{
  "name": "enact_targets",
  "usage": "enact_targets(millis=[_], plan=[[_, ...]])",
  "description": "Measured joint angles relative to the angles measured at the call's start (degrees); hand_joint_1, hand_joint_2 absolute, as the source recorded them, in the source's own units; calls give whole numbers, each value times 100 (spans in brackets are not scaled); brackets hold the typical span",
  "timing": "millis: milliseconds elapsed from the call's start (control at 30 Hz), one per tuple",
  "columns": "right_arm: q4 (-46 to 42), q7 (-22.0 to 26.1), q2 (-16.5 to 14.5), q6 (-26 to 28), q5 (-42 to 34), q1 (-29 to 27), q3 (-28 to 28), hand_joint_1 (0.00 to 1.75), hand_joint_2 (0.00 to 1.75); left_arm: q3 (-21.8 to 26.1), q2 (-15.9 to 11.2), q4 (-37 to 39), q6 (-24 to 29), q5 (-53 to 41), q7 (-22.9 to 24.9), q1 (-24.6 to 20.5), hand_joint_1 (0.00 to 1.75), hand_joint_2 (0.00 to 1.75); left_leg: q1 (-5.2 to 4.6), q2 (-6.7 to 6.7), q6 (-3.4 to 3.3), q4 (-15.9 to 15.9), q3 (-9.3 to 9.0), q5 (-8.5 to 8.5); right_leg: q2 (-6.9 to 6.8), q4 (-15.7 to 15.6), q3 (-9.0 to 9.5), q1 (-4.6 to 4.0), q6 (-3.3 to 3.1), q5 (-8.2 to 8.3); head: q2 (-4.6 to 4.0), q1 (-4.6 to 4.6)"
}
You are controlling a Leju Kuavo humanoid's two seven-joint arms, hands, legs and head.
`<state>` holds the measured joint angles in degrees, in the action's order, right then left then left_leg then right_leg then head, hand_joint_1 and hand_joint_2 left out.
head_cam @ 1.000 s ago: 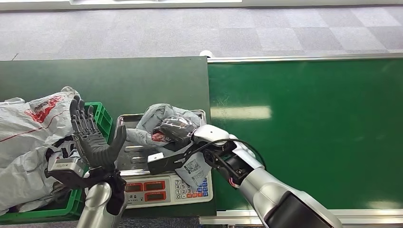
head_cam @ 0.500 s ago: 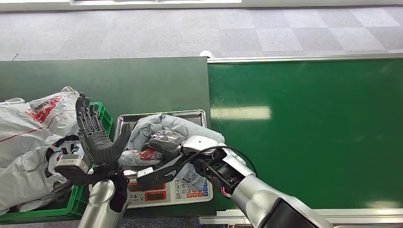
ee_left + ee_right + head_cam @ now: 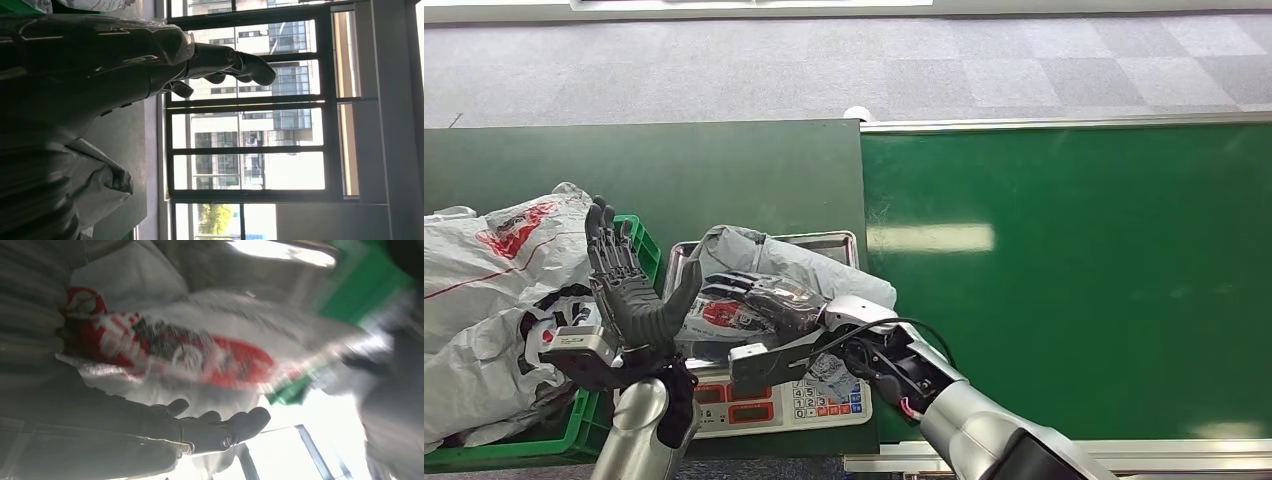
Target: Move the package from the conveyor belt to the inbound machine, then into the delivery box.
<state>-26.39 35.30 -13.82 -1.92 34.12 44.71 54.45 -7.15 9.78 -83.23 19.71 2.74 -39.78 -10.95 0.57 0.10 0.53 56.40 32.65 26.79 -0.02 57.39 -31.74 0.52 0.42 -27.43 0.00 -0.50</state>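
The package [image 3: 759,258], a soft grey bag with red print, lies across the metal tray [image 3: 845,238] of the weighing machine. My right hand [image 3: 769,300] rests on top of its near side with the fingers stretched out flat. In the right wrist view the package [image 3: 200,355] is blurred and the fingers [image 3: 220,427] reach out straight beside it, curled around nothing. To the left of the tray my left hand [image 3: 629,292] stands upright, palm toward the package, fingers apart and holding nothing. The left wrist view shows that hand [image 3: 150,55] against windows.
The machine's keypad and displays [image 3: 824,398] face me below the tray. A green crate [image 3: 639,245] at the left holds large white bags [image 3: 484,290]. The green conveyor belt [image 3: 1074,270] runs on the right, with a dark green table [image 3: 674,170] behind the tray.
My right hand let go of the bunched package on the tray and rose slightly, and its fingers have gone from curled around it to flat. The left hand has barely moved.
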Motion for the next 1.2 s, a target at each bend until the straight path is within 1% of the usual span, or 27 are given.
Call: enact_targets(millis=[67, 133, 300, 400, 667, 867, 1200], plan=[[-229, 243, 54, -171, -403, -96, -224, 0, 175, 4, -1, -2, -5, -9, 0, 9, 0, 175, 0, 0, 0, 0, 0, 0, 0, 0, -1, 0, 0, 0, 0, 0], [-504, 362, 118, -419, -727, -220, -423, 0, 175, 9, -1, -7, -8, -16, 0, 21, 0, 175, 0, 0, 0, 0, 2, 1, 0, 0, -2, 0, 0, 0, 0, 0], [-1219, 465, 246, -1039, -1471, -539, -848, 0, 175, 28, -1, -56, 14, -17, 0, 72, 0, 175, 0, 1, 1, 0, 3, 1, 0, 0, -4, 0, 0, 0, 0, 0], [-1582, 474, 306, -1265, -1771, -653, -1033, 0, 175, 46, -1, -93, 45, -19, 0, 117, 0, 175, 0, 2, 1, 0, 3, 1, 0, 0, -4, 0, 0, 0, 0, 0], [-2183, 475, 387, -1300, -2234, -781, -1425, 0, 175, 101, -3, -285, 84, -40, 0, 313, 0, 175, 0, 1, 1, 0, 3, 1, 0, 0, -4, 0, 0, 0, 0, 0], [-2522, 391, 434, -1340, -2531, -883, -1707, 0, 175, 175, -4, -395, 87, -50, 0, 428, 0, 175, 0, 1, 1, 0, 3, 1, 0, 0, -4, 0, 0, 0, 0, -1], [-3202, 336, 637, -1258, -2966, -1356, -2337, 0, 175, 314, -10, -610, -50, -93, 0, 660, 0, 175, 0, 0, 0, 0, 4, 1, 0, -1, -4, 0, 0, 0, 0, 0]])
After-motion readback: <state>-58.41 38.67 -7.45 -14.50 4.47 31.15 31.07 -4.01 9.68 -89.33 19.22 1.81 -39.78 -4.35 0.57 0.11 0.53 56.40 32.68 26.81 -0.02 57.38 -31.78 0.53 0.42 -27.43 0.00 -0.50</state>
